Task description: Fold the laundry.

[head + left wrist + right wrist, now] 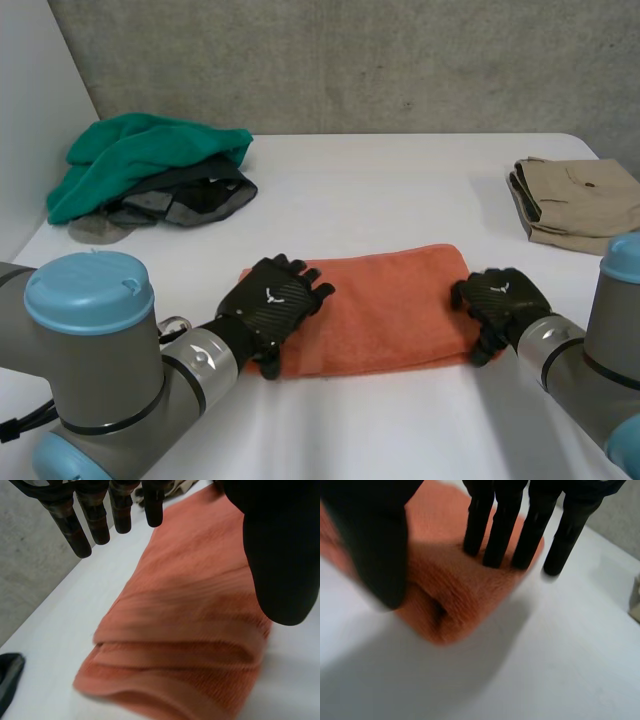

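Two black hands are over a folded orange towel (pixel 390 305) lying mid-table (pixel 400 190). The left hand (pixel 272 305) hovers above its left end, fingers straight and relaxed. The right hand (pixel 500 298) presses straight fingers onto its right end, grasping nothing. A heap of green and dark clothes (pixel 140 165) sits far left, folded beige trousers (pixel 575 200) far right.

Orange towel (pixel 380 300): terry cloth, ribbed nap, matt. Table (pixel 400 190): smooth, matt white. Green garment (pixel 140 150): soft, fleecy cloth. Beige trousers (pixel 580 200): flat woven cloth. Wall (pixel 350 60): rough, pitted concrete. Left hand (pixel 272 305): matt black.
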Controlling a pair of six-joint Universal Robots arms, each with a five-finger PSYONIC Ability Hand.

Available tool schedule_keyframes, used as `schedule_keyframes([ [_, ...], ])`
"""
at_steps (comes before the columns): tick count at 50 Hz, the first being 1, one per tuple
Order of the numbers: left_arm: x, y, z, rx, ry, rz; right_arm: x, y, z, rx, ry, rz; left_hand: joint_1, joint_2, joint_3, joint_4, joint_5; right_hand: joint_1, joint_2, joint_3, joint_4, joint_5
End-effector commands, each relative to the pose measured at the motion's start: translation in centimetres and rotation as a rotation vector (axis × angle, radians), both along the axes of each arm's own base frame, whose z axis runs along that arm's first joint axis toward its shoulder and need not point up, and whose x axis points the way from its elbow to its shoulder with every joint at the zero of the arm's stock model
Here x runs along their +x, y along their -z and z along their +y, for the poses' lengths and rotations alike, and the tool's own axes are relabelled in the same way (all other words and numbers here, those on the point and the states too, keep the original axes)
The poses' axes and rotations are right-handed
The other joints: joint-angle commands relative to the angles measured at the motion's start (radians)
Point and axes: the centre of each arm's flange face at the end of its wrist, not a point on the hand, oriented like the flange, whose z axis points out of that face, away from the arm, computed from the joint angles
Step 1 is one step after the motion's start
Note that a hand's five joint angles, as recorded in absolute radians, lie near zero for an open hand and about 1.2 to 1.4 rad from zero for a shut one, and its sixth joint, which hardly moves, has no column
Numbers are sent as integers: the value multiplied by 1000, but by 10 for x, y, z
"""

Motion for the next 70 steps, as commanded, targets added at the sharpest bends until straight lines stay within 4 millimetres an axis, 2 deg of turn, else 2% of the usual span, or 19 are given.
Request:
schedule_keyframes([
  [1,13,-16,-14,-48,-91,16,-2,3,-21,-224,36,150,-11,-31,-34,-26,-49,753,663,754,774,767],
  [5,28,-38,-26,-86,-164,69,37,-36,-9,-511,-36,134,-11,-31,-34,-26,-49,753,663,754,774,767],
  [6,37,-47,-33,-100,-206,93,56,-51,3,-600,-99,112,-11,-31,-34,-26,-49,753,663,754,774,767],
  [9,54,-61,-44,-119,-285,138,89,-62,31,-691,-246,78,-11,-31,-34,-26,-49,753,663,754,774,767],
  [10,59,-64,-47,-121,-306,148,110,-58,53,-716,-369,57,-11,-31,-34,-26,-49,753,663,754,774,767],
  [14,81,-70,-59,-112,-392,188,149,-34,104,-694,-657,11,-11,-31,-34,-26,-49,753,663,754,774,767],
  [18,89,-65,-63,-59,-416,224,169,0,133,-590,-811,6,-11,-31,-34,-26,-49,753,663,754,774,767],
  [20,87,-60,-63,-28,-405,231,172,6,131,-553,-803,27,-11,-31,-34,-26,-49,665,576,667,686,679],
  [21,85,-58,-63,-19,-398,235,173,5,125,-525,-770,38,-11,-31,-34,-26,-49,10,-79,12,31,24],
  [23,83,-58,-62,-9,-387,244,171,-2,114,-490,-699,33,-11,-31,-34,-26,-49,-438,-528,-437,-417,-424],
  [29,62,-66,-61,-15,-327,294,147,-56,55,-386,-375,-258,-11,-31,-34,-26,-49,-469,-558,-467,-448,-455],
  [32,46,-68,-58,5,-294,322,130,-70,39,-307,-284,-340,-11,-31,-34,-26,-49,-469,-558,-467,-448,-455],
  [35,33,-64,-51,42,-270,333,118,-62,23,-147,-195,-398,-11,-31,-34,-26,-49,-469,-558,-467,-448,-455],
  [40,5,-38,-30,145,-241,277,114,-39,8,53,-164,-371,-11,-31,-34,-26,-49,-469,-558,-467,-448,-455],
  [46,2,-1,-32,218,-340,156,112,4,-6,298,-130,-283,-11,-31,-34,-26,-49,-469,-558,-467,-448,-455],
  [52,12,21,-43,265,-429,79,109,16,-14,286,-100,-241,-11,-31,-34,-26,-49,-469,-558,-467,-448,-455],
  [57,20,30,-48,295,-438,28,106,9,-18,185,-96,-165,-11,-31,-34,-26,-49,-454,-544,-453,-433,-440],
  [64,20,-1,-47,256,-373,80,110,-27,-3,-41,-168,-63,-11,-31,-34,-26,-49,-454,-544,-453,-433,-440],
  [70,21,-61,-49,155,-289,241,118,-49,36,-259,-224,-21,-11,-31,-34,-26,-49,-457,-547,-456,-436,-443],
])
